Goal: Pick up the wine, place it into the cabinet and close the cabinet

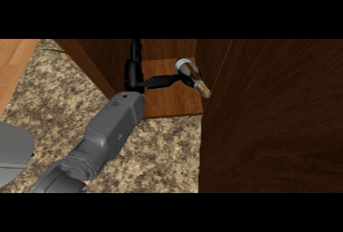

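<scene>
The robot's left hand (136,79) is inside the open cabinet (94,59), at the end of a grey forearm (110,127) that enters from the lower left and slants up across the speckled counter (60,90). The black fingers (136,54) are closed on the wine bottle and look straight. One slim part runs straight up the view along the cabinet's dark inner wall, and a thicker part sticks out sideways to the right. That sideways part ends at the wine bottle (193,78), meeting it near its pale, rounded upper end. Nothing is seen curling round the bottle, but the hand is holding it. The fingertip on the far side is hidden.

The wine bottle is inside the cabinet, above its reddish-brown shelf floor (171,102). It is tilted in the view, with the pale end toward the upper left and the tan neck toward the lower right. The neck tip comes close to the edge of the cabinet door (275,118). The door stands open and fills the right of the view as a broad dark wood panel.

A pale grey rounded shape (12,152) is cut off by the left edge of the view, and what it is cannot be told. A strip of light wood (13,59) shows in the upper left corner, beside the counter. The right hand does not show.
</scene>
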